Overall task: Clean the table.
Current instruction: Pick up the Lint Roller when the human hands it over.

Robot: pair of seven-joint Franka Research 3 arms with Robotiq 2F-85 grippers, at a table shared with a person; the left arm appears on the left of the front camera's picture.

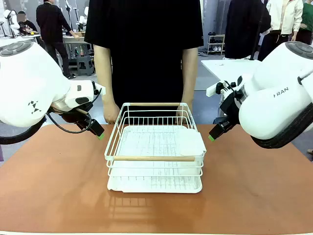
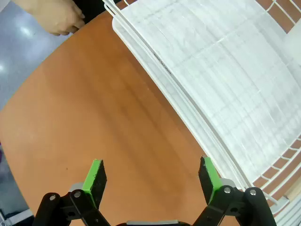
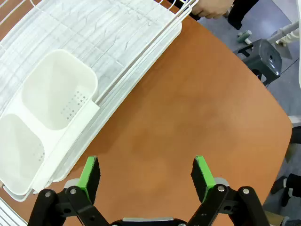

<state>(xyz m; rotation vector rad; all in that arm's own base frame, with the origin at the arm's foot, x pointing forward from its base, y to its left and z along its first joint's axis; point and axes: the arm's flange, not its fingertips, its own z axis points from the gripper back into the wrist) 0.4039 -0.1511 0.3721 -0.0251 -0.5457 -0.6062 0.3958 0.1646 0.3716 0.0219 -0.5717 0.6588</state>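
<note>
The table (image 1: pixel 54 186) has a reddish-brown top, and a white wire dish rack (image 1: pixel 154 147) on a white tray stands in its middle. My left gripper (image 1: pixel 99 133) hovers above the table left of the rack. In the left wrist view this gripper (image 2: pixel 153 176) is open over bare wood, with the rack (image 2: pixel 221 80) to its right. Right of the rack my right gripper (image 1: pixel 212 136) hangs above the table. The right wrist view shows it (image 3: pixel 146 175) open and empty, the rack's white cutlery cup (image 3: pixel 51 101) lying to its left.
A person in a black shirt (image 1: pixel 146 49) stands at the table's far edge behind the rack, hands (image 1: pixel 111 113) resting near its back corners. White tables (image 1: pixel 227 66) and other people are farther off. A stool (image 3: pixel 263 59) stands on the floor past the table's corner.
</note>
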